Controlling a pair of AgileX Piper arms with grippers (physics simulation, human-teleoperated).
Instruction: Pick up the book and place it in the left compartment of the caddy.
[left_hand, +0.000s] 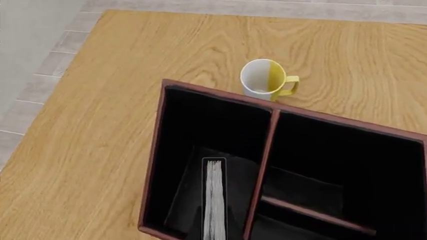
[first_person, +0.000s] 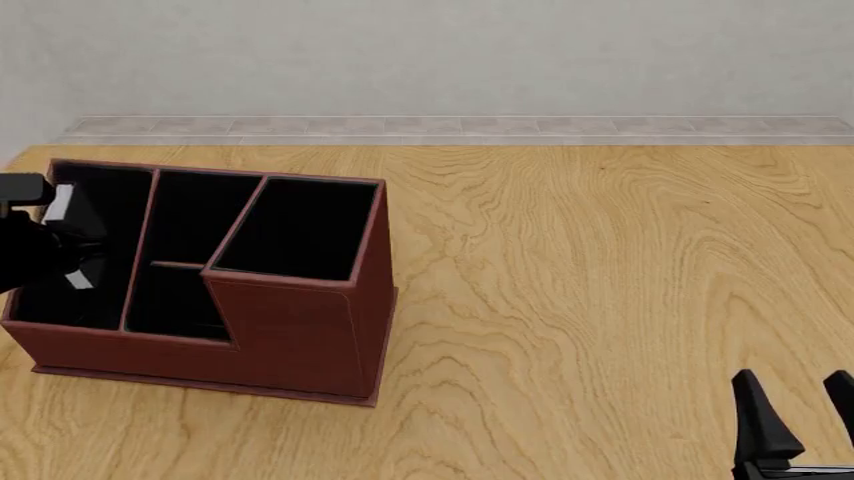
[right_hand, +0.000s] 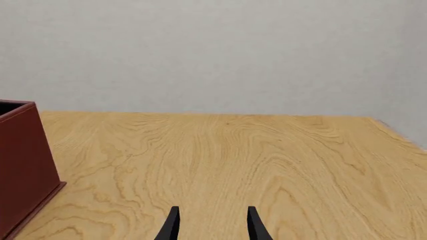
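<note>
The dark reddish-brown caddy stands at the table's left. The black book with its white page edge stands on end inside the long left compartment, close to the divider. In the front view my left gripper reaches down into that compartment, with a sliver of the book's white edge showing beside it. Its fingers are lost against the black lining, but the book stays upright in its grip. My right gripper is open and empty at the table's near right, far from the caddy; it also shows in the right wrist view.
A white and yellow mug stands on the table just outside the caddy's wall beside the left compartment. The two short middle slots and the taller angled compartment lie to the right of it. The table's left edge is near.
</note>
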